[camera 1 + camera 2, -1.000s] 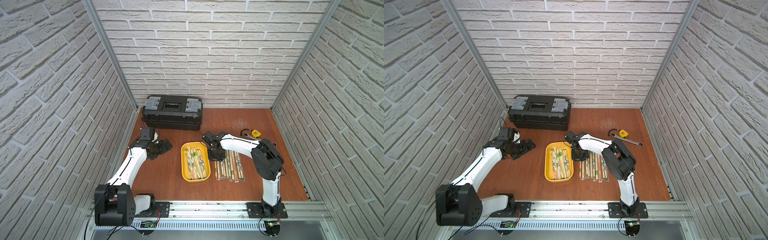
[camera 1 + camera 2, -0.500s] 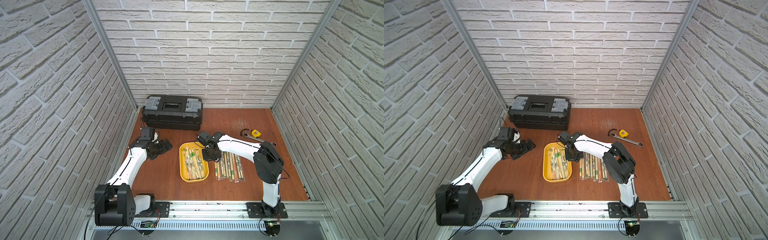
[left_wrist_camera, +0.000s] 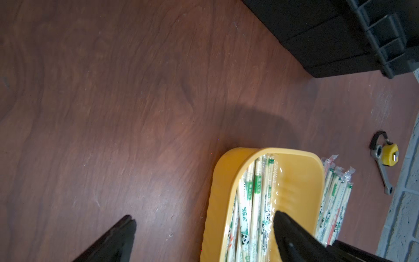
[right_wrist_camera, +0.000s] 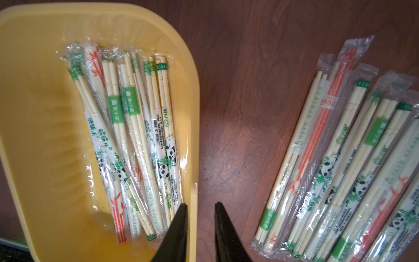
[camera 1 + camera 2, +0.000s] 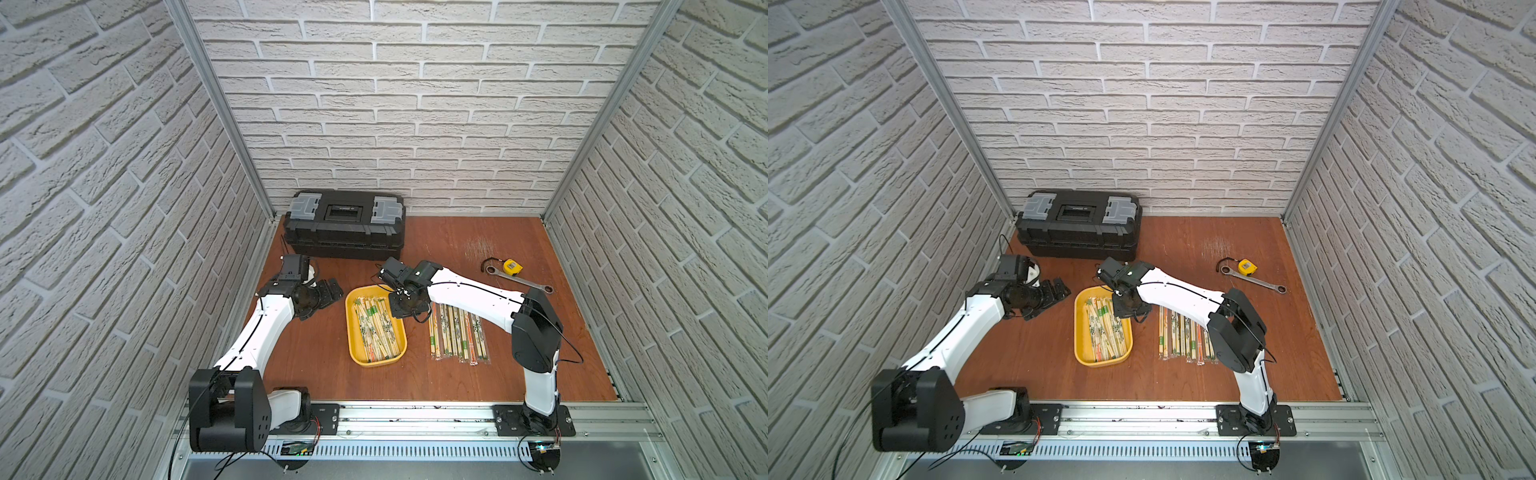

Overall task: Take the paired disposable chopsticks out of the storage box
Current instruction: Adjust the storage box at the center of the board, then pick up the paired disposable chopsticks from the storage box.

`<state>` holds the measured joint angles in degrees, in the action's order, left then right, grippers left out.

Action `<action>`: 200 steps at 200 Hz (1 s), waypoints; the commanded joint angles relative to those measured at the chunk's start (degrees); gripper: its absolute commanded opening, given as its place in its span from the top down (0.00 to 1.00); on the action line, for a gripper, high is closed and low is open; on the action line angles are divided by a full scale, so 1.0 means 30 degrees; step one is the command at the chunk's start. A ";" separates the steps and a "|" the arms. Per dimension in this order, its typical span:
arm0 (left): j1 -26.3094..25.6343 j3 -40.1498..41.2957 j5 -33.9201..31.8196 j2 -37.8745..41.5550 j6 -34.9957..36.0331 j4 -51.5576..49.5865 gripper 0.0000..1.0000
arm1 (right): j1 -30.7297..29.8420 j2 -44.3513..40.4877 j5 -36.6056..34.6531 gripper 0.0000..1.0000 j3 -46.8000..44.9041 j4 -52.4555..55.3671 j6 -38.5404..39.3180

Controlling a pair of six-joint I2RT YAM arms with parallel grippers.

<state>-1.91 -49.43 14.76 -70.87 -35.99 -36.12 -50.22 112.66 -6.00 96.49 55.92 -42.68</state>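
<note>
A shallow yellow plastic storage box (image 5: 376,363) (image 5: 1100,363) sits near the middle of the brown wooden table (image 5: 457,382). Inside it lie the paired disposable chopsticks (image 5: 374,328) (image 4: 136,136), thin pale bamboo sticks in clear sleeves printed green, orange and black-white, loosely fanned along the box's length. Just to its right, flat on the table and apart from the box, is a row of sleeved chopstick pairs (image 5: 455,334) (image 5: 1183,334) (image 4: 340,170) laid side by side.

The right claw (image 5: 405,311) (image 4: 199,215) hangs over the far right corner of the box. In its wrist view the black fingers (image 4: 179,226) stand a narrow gap apart with nothing between them but the yellow rim below; it holds nothing.

The left claw (image 5: 328,296) (image 3: 204,226) hovers left of the box's far end, spread wide and empty.

A black plastic toolbox with grey latches (image 5: 345,232) stands against the back wall. Far right lie a yellow tape measure (image 5: 512,266) and a steel wrench (image 5: 525,283)
</note>
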 commanded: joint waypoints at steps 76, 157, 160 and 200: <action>0.2899 0.0187 0.0684 -0.0313 -0.0337 -0.0093 0.02 | -0.1977 0.3592 0.1470 0.73 0.3633 -0.0623 0.1913; 0.3011 0.0402 0.0901 -0.0268 -0.0516 0.0057 0.02 | -0.2217 0.5684 0.1582 0.73 0.4806 -0.0315 0.2214; 0.3033 0.0408 0.0908 -0.0259 -0.0514 0.0061 0.02 | -0.2231 0.5735 0.1589 0.73 0.4832 -0.0299 0.2228; 0.3011 0.0451 0.0942 -0.0281 -0.0550 0.0065 0.02 | -0.2224 0.6431 0.1648 0.73 0.5280 -0.0128 0.2340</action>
<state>6.74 -48.95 17.06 -71.59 -37.32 -36.18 -56.42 130.69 -1.21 110.91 54.87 -36.45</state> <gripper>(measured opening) 0.982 0.268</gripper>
